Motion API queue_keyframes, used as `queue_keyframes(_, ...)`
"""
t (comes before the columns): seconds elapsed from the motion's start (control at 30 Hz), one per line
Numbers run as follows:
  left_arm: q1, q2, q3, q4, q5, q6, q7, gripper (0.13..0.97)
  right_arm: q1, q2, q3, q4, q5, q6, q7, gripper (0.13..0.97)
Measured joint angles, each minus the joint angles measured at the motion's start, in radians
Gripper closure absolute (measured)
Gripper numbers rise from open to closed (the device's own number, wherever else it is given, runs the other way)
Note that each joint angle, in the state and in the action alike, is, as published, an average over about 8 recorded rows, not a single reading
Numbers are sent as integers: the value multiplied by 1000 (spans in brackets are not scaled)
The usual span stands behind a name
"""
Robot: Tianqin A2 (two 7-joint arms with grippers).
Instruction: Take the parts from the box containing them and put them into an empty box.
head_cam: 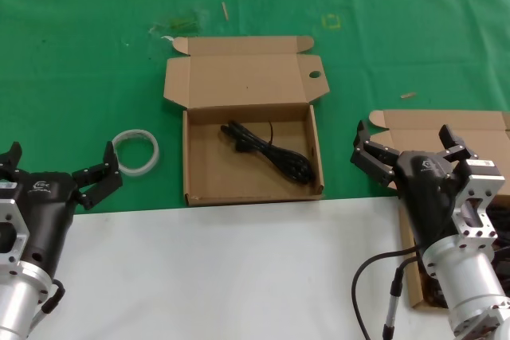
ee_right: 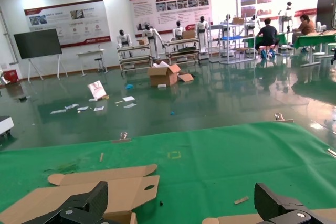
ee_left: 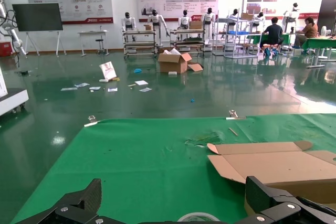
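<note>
The box with the round-holed lid tab [head_cam: 253,166] [ee_right: 79,190] lies open at the table's middle. One coiled black power cord [head_cam: 269,154] rests inside it. The second cardboard box [head_cam: 446,127] sits at the right; my right arm hides its inside, so any other parts are out of view. My right gripper [head_cam: 410,146] [ee_right: 181,207] hovers open over that box's far left part, holding nothing. My left gripper [head_cam: 57,166] [ee_left: 176,205] is open and empty at the lower left, just short of the white ring [head_cam: 136,152] [ee_left: 198,216].
The green mat [head_cam: 96,61] covers the far part of the table, and a bare white strip [head_cam: 223,268] runs along the front. A small wooden chip [head_cam: 408,95] lies behind the right box. Scraps [head_cam: 179,23] lie near the far edge.
</note>
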Motion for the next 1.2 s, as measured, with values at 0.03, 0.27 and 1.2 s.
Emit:
queue_keyframes(0.03, 0, 0, 0, 0, 0, 0, 0, 132, 0, 0, 0, 0, 0, 0, 0, 129)
queue_keyframes(0.27, 0, 0, 0, 0, 0, 0, 0, 132, 0, 0, 0, 0, 0, 0, 0, 129)
queue_keyframes(1.2, 0, 0, 0, 0, 0, 0, 0, 132, 0, 0, 0, 0, 0, 0, 0, 129)
